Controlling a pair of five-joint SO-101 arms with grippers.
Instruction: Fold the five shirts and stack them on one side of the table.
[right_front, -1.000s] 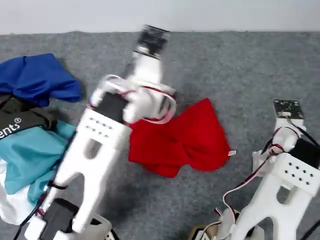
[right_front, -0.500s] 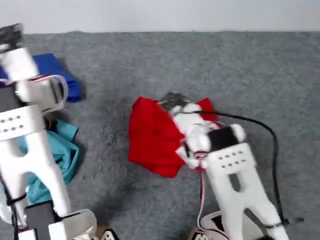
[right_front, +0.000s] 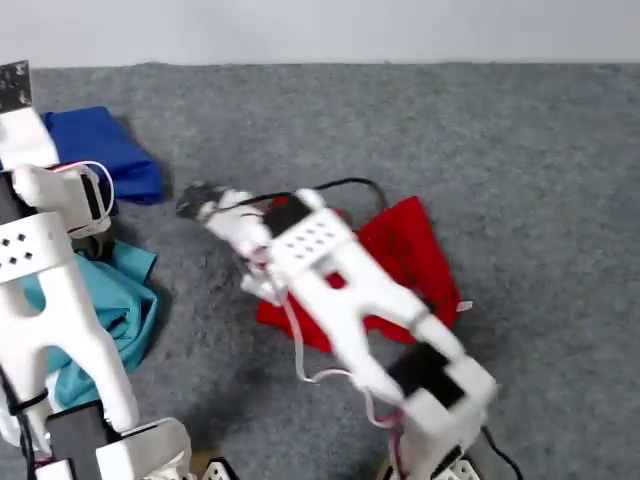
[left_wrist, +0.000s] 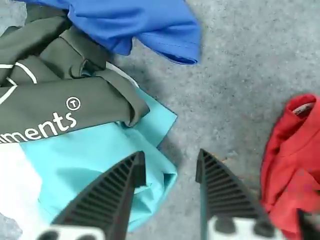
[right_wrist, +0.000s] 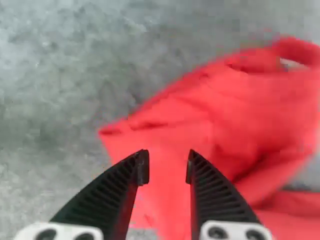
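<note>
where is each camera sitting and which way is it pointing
High view: fixed above the table, looking down; both white arms show, the left arm by the teal shirt, the right arm across the red shirt.
Left wrist view: on the left arm, looking down past its own open jaws at the teal shirt, dark shirt and blue shirt.
Right wrist view: on the right arm, looking down past its own open jaws at the red shirt.
Shared: the red shirt appears in all three.

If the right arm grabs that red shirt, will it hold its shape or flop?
Probably flop: the red shirt lies in soft crumpled folds, so it should sag from the right gripper. Pushed, it would likely bunch on the fuzzy grey table rather than slide.
</note>
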